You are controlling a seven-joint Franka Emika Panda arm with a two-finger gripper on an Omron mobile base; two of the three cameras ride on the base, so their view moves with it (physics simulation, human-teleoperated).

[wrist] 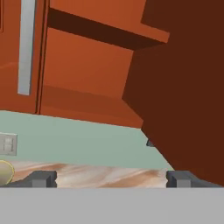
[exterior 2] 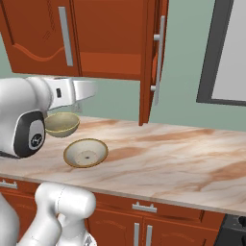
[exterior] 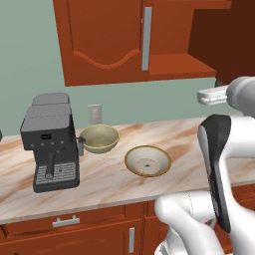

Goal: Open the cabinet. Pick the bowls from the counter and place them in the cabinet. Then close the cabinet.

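We see the cabinet on the wall above the counter with its right door swung out and its left door shut. Both bowls sit on the counter below: the deep bowl just beside the grey coffee machine, the shallow bowl near it, toward the front edge. Our gripper hangs in front of the open compartment, fingers spread wide, holding nothing
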